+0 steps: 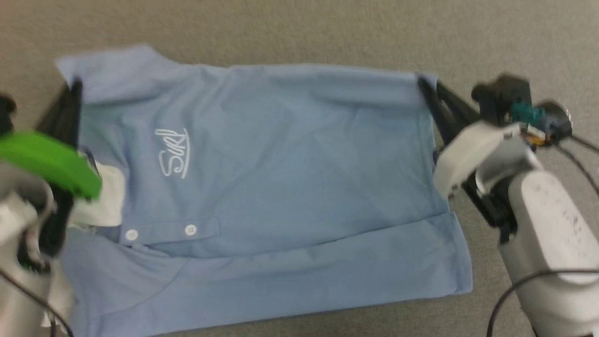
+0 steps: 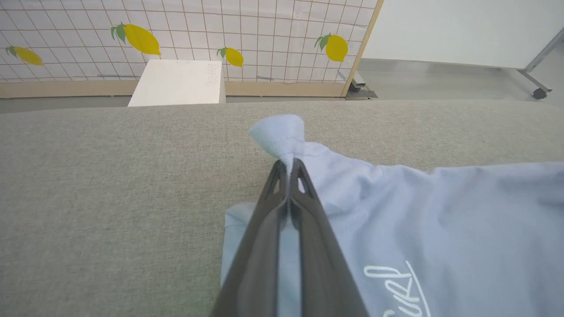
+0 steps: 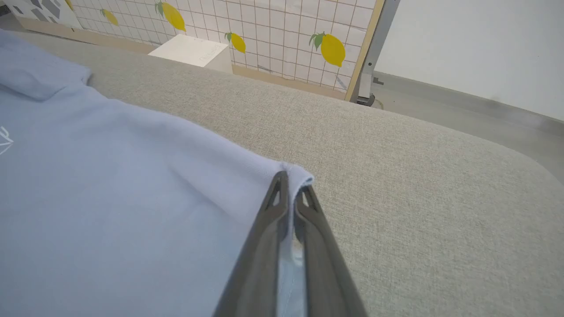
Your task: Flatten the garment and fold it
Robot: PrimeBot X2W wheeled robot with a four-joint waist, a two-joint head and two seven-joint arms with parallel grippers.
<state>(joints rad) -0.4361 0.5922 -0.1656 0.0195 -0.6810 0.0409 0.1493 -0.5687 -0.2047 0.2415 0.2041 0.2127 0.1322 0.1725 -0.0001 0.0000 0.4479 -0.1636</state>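
The shirt (image 1: 281, 187) lies spread sideways across the grey cloth-covered table (image 1: 491, 37), filling the middle of the head view, with its white collar (image 1: 106, 194) at the left and its bottom hem at the right. The left gripper (image 1: 76, 86), at the upper left, is clamped tight on the edge of the far sleeve (image 2: 280, 132), and a small tuft of cloth bunches out past the tips. The right gripper (image 1: 423, 84), at the upper right, is pinched onto the far hem corner. With both far corners held, this looks like the start of a lengthwise fold. The next move calls for lifting both ends evenly, keeping the edge taut between them, and carrying it toward the bottom of the frame without dragging the layer underneath
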